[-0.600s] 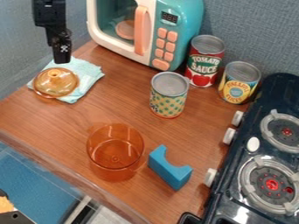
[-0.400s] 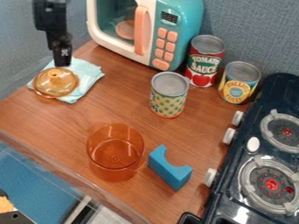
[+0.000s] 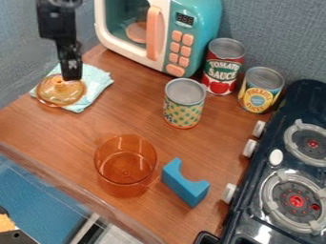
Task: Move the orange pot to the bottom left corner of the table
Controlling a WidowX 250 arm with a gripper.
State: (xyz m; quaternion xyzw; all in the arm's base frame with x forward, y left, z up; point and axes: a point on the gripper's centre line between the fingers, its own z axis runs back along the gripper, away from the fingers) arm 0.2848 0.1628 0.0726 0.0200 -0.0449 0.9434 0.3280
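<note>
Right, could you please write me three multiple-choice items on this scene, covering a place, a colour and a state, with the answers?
1. What does the amber lid lie on?
A) A stove burner
B) A pale blue cloth
C) The microwave

2. What colour is the notched block beside the orange pot?
A) Red
B) Yellow
C) Blue

3. How does the orange pot stand?
A) Upright, with no lid on it
B) Upright, covered by its lid
C) Tipped on its side

Answers:
1. B: the cloth's edges show around part of the lid.
2. C: the block is one plain blue all over.
3. A: the pot's round rim faces up, and the view runs straight down inside it.
</note>
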